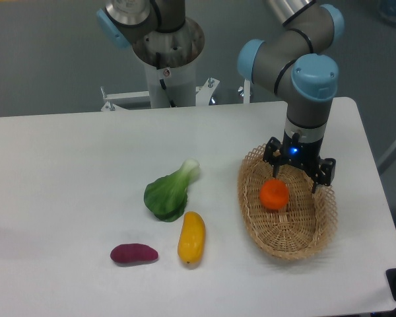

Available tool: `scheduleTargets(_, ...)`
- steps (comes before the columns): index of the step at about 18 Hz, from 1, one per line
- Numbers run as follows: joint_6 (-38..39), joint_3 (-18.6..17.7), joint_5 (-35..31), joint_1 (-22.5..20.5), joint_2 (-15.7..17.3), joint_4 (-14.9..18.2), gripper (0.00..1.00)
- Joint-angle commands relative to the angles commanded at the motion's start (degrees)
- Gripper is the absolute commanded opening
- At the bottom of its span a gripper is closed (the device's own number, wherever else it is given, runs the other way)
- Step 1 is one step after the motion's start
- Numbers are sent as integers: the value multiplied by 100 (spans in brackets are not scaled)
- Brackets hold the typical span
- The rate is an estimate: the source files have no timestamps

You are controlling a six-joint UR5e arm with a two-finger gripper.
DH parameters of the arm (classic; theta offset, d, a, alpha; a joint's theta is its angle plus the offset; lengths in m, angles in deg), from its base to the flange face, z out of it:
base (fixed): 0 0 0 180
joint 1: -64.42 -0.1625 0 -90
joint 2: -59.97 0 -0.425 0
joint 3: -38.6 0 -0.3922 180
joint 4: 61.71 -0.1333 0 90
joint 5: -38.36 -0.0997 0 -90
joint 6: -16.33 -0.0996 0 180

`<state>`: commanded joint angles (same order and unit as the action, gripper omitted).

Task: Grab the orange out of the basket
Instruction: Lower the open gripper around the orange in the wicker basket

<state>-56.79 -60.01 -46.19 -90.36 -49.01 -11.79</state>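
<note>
White table (66, 165), left to right: purple sweet potato (134, 253), bok choy (169, 191), yellow fruit (191, 238), tan wicker basket (287, 241). Orange (274, 195) lies inside the basket. Gripper (296, 179) above the basket, fingers spread wide, one fingertip just beside the orange, holding nothing.

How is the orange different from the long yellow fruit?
The orange is round; the yellow fruit is long. The orange is bright orange and sits in the basket, under the gripper; the yellow fruit lies on the bare table. Both look smooth.
</note>
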Motion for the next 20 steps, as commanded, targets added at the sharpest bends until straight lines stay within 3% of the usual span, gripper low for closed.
scheduleTargets(20, 923, -396, 0, 211, -246, -158, 100)
